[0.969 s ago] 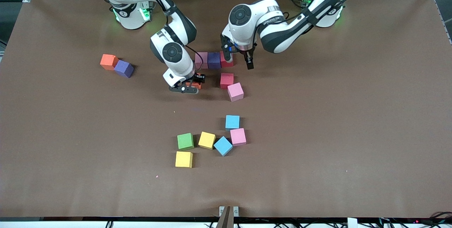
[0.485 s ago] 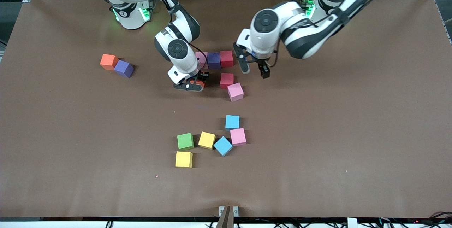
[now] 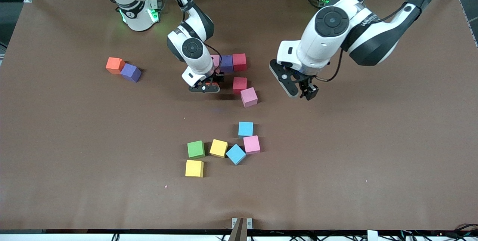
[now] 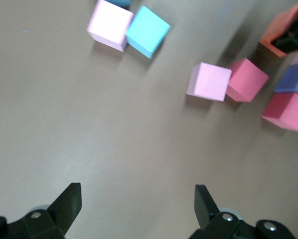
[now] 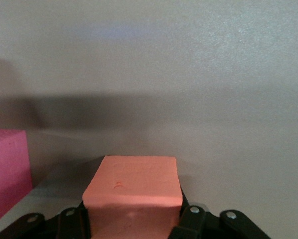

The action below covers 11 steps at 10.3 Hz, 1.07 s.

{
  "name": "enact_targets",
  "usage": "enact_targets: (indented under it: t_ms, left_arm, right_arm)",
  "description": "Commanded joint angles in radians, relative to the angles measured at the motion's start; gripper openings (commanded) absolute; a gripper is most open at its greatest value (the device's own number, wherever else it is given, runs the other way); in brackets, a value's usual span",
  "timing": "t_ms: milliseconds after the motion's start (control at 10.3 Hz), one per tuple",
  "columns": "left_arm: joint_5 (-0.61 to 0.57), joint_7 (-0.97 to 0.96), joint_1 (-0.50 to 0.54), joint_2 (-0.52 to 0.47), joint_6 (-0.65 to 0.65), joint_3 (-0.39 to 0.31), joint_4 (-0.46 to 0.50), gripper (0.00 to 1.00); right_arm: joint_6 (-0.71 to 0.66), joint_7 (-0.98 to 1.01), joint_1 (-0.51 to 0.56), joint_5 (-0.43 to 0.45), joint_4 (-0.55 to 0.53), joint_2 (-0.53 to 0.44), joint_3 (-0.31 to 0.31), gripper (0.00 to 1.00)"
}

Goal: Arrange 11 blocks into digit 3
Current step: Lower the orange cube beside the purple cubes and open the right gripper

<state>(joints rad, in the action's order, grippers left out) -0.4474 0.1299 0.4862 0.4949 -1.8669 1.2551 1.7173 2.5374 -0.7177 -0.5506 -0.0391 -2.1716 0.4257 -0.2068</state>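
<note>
Brown matte table (image 3: 74,140), carrying loose foam blocks.

Toward the right arm's end, well in from the edge: orange block (image 3: 114,65) touching purple block (image 3: 130,72), both lying idle.

Right gripper (image 3: 204,86): hanging low beside the started row, pinching an orange cube (image 5: 132,191) on two opposite flat faces; the cube is sitting square between the jaws.

Row at mid-table, toward the bases' edge: pink (image 3: 215,61), purple (image 3: 226,63), red (image 3: 239,61), touching. Just nearer: red (image 3: 239,85), then pink (image 3: 249,96).

Cluster toward the camera's edge: green (image 3: 195,149), two yellow (image 3: 194,168), two sky blue (image 3: 245,129), pink (image 3: 251,144).

Left gripper (image 3: 298,89): moving, jaws spread wide, empty, over bare table.

Handling: likely light, soft, slightly compressible, grippy; best gripped mid-height on parallel sides, gently.
</note>
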Motion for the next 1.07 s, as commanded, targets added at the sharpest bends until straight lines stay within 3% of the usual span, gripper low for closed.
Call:
enact_targets:
  t_ms: [0, 969]
  left_arm:
    - [0.003, -0.038, -0.024, 0.005, 0.014, -0.048, -0.025, 1.0]
    - [-0.01, -0.078, -0.08, 0.014, 0.019, -0.065, -0.021, 1.0]
  right_arm:
    - [0.02, 0.015, -0.015, -0.01, -0.039, 0.024, 0.003, 0.07]
    - [-0.019, -0.037, -0.019, -0.01, -0.06, 0.016, 0.003, 0.08]
